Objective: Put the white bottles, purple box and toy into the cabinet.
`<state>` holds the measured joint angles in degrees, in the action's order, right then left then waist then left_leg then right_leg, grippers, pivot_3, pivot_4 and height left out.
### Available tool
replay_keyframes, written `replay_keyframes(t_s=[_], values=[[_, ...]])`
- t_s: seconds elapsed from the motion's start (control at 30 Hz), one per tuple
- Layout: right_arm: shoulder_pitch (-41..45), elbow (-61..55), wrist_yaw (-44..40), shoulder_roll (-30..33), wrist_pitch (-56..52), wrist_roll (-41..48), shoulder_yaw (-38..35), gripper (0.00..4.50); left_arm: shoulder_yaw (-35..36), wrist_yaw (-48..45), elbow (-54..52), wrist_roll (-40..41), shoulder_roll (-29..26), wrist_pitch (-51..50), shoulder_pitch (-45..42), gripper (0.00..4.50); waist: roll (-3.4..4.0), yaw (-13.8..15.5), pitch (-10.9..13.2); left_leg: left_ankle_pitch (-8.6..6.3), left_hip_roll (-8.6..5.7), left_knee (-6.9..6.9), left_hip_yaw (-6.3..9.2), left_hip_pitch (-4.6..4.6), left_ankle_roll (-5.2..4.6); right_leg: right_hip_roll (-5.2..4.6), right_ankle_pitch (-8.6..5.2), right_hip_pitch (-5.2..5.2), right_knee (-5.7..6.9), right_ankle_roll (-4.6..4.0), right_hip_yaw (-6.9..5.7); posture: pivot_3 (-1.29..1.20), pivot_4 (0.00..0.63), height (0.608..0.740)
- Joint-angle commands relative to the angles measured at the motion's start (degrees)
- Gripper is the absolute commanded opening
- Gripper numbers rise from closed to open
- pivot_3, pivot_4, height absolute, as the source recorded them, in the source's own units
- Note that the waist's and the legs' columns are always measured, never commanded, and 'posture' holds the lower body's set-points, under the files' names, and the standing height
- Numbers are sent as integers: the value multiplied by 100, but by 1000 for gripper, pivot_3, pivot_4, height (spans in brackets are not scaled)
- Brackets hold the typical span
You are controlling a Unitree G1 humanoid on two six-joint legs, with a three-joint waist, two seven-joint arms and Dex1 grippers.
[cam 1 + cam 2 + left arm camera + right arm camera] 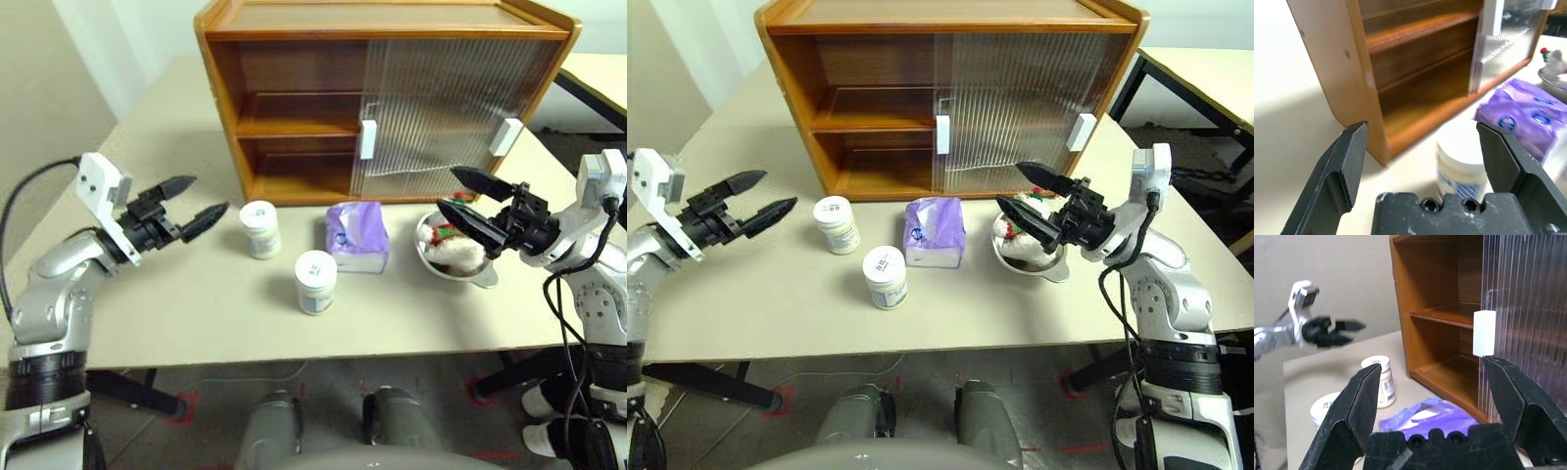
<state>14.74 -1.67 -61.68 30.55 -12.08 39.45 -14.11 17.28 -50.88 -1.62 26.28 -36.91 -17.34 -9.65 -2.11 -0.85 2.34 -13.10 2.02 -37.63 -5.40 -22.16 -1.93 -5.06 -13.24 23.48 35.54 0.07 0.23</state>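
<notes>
Two white bottles stand on the table: one (261,228) nearer the cabinet (382,93), the other (315,281) closer to the front edge. The purple box (357,236) lies to their right. The toy (457,247) rests in a steel bowl (440,266) further right. The cabinet's left half is open, with both shelves bare; its ribbed doors are slid to the right half. My left gripper (191,205) hovers open and empty, left of the far bottle. My right gripper (460,194) is open, empty, just above the bowl. In the left wrist view the far bottle (1462,161) sits between the fingers' line.
White block handles (368,139) sit on the ribbed doors. A second table (1200,73) stands at the far right. Bare tabletop (196,304) stretches along the front left.
</notes>
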Motion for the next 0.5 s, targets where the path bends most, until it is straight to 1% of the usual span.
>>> replay_keyframes(t_s=[0.03, 0.17, 0.33, 0.5], values=[[52, 136, -118, 115, 18, 7, -78, 4500, -175, 4, -70, -144, 124, 271, 385, 4481, 1, 31, 0, 0, 4, 1, 0, 0, 1, 2, -2, 1, 0, -3, -1, 32, 0, 740], [31, 141, -152, 155, -3, 9, -88, 4500, -297, -156, 7, -60, 236, 390, 551, 4481, 1, 56, 0, -1, 5, 4, 1, -5, 1, 3, -5, 6, 0, -8, -5, 30, 0, 740], [6, 72, -105, 133, -8, 10, -82, 4500, -719, -211, 501, -479, 248, 745, 396, 4481, 4, 39, 0, -1, 4, 4, -3, -3, 1, 4, -5, 6, 0, -7, -3, 21, 0, 740], [-56, 15, -93, 163, -12, 23, -122, 4500, -1215, -185, 1420, -967, 492, 1333, 36, 4481, 5, 40, 0, 0, 2, 3, -2, -4, 1, 6, -4, 5, 1, -5, -4, 6, 0, 740]])
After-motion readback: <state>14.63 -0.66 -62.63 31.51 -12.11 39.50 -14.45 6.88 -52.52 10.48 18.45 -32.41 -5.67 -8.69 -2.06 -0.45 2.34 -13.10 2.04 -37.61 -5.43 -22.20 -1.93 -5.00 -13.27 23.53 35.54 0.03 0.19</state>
